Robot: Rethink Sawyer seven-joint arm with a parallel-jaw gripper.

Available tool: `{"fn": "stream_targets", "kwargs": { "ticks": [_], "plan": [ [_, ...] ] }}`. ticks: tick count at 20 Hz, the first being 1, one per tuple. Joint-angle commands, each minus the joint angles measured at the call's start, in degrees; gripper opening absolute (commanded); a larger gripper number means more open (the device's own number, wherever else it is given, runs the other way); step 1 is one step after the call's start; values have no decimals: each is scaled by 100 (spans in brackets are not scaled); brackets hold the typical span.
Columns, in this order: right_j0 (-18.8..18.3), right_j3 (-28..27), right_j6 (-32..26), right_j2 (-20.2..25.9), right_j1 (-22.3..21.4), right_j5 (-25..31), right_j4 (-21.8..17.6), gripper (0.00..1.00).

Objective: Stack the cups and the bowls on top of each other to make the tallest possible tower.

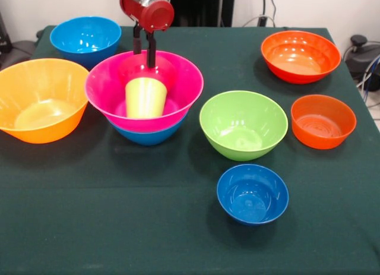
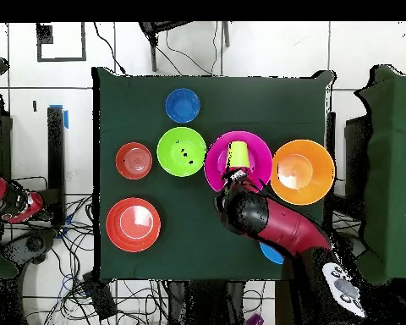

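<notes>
**Light, slick plastic: lift each bowl by its rim**

Left to right in the front view: a large orange bowl (image 1: 41, 98), a medium blue bowl (image 1: 86, 39) behind it, then the tower (image 1: 144, 97), a large pink bowl nested in a blue one, with the lime cup (image 1: 145, 97) lying on its side inside. The gripper (image 1: 144, 46) hangs just behind the cup, its fingers parted and empty. Right of it sits the green bowl (image 1: 243, 125). These thin, glossy, stiff pieces look light and likely slip, so a pinch across the rim seems safest.

Red and black Sawyer arm (image 2: 278, 224) reaches in from the table edge (overhead view). Red round wrist housing (image 1: 155, 13) tilted; black 2-fingered gripper (image 1: 144, 49) points straight down, fingers fully parted, holding nothing.
</notes>
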Motion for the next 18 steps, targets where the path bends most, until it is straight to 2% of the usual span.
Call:
{"fn": "stream_targets", "kwargs": {
  "ticks": [1,11,18],
  "plan": [
    [-85,-70,532,560,426,-5,97,100],
    [-524,-83,499,1262,685,-704,-144,100],
    [-531,-98,481,1292,672,-1029,-318,100]
  ]
}}
